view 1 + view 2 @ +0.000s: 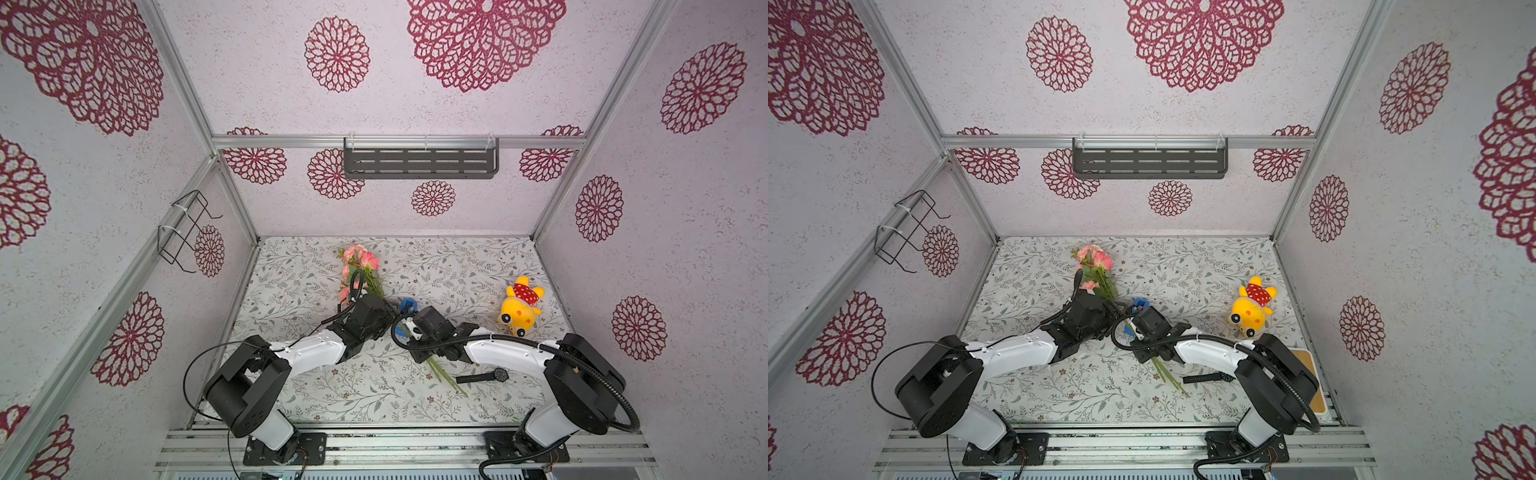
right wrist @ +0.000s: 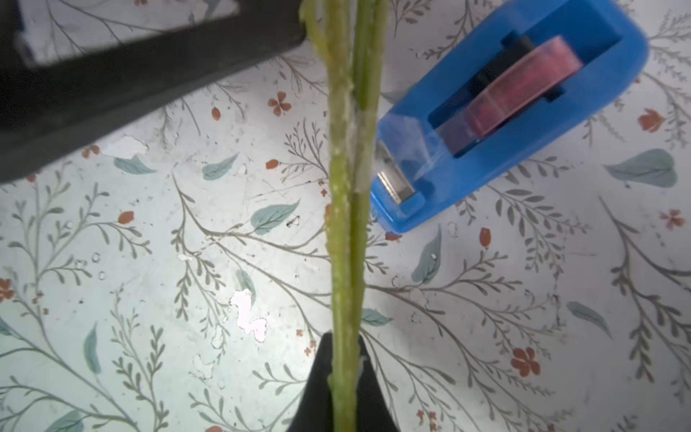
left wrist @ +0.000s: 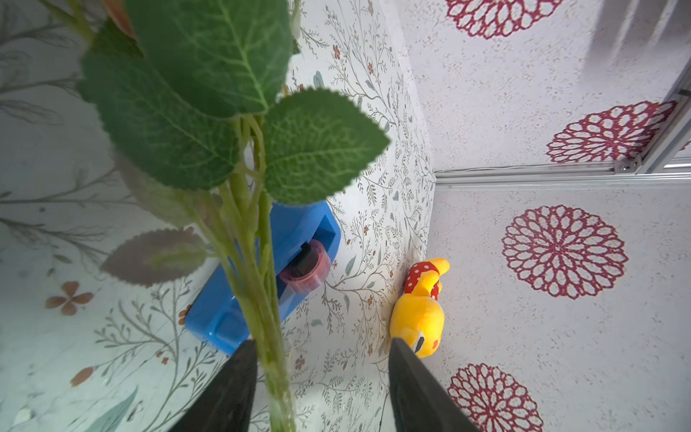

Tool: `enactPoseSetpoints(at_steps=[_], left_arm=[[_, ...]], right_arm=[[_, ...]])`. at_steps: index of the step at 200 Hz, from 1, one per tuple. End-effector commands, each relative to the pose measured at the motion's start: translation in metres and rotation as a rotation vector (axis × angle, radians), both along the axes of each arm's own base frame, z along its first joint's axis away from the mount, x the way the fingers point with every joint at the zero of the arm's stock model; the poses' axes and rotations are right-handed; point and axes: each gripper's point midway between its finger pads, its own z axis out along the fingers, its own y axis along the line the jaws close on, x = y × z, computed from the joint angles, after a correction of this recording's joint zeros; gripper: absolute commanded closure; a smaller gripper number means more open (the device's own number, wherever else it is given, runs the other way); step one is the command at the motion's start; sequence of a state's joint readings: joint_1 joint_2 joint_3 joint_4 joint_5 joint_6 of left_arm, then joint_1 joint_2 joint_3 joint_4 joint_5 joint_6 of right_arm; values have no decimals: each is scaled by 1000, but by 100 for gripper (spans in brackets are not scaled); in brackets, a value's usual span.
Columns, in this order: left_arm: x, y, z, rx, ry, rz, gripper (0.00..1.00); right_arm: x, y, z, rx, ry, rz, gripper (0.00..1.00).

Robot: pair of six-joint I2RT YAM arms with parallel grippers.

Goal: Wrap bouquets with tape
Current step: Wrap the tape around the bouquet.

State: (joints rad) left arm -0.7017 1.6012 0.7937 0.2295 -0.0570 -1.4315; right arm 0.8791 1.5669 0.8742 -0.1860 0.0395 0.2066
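While the table (image 1: 457, 266) with its leafy cloth fills the floor of the cell, the left arm (image 1: 307, 353) and right arm (image 1: 498, 353) both reach in over its middle, wrists nearly meeting. The bouquet (image 1: 360, 266) runs slantwise beneath them in both top views: pink blooms toward the far left, the stems passing under both wrists, and the cut ends showing out from under the right wrist on the near side. A toy (image 1: 521, 307), yellow with a red dotted outfit, lies near the right wall, well apart from the flowers. The tape (image 1: 407, 305) sits between the two wrists, just beside the stems; in the right wrist view the tape (image 2: 516, 86) has its cutter end next to the stems, and a clear strip seems to reach from cutter to stems. The right gripper (image 2: 343, 340) is clamped on the bouquet (image 2: 347, 224), both fingers pressed to the stems. The left gripper (image 3: 323, 344) stands released around the bouquet (image 3: 258, 299): the stems run along one finger, and the other finger stands clear of them. A watch (image 1: 484, 377) lies flat near the stem ends.
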Motion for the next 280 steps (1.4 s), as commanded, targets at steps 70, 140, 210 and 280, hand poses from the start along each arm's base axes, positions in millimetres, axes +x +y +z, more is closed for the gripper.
enactPoseSetpoints(at_steps=[70,140,210,280], left_arm=[[-7,-24,-15,-40,102,-52,39],[-13,-31,-35,-69,139,-30,46],[-3,-39,-27,-110,81,-51,94],[10,-7,-21,-89,69,10,100]], right_arm=[[19,13,49,54,-186,-44,100],[10,22,60,219,-172,-96,100],[1,35,56,231,-128,-10,100],[21,-18,71,404,-91,-165,57]])
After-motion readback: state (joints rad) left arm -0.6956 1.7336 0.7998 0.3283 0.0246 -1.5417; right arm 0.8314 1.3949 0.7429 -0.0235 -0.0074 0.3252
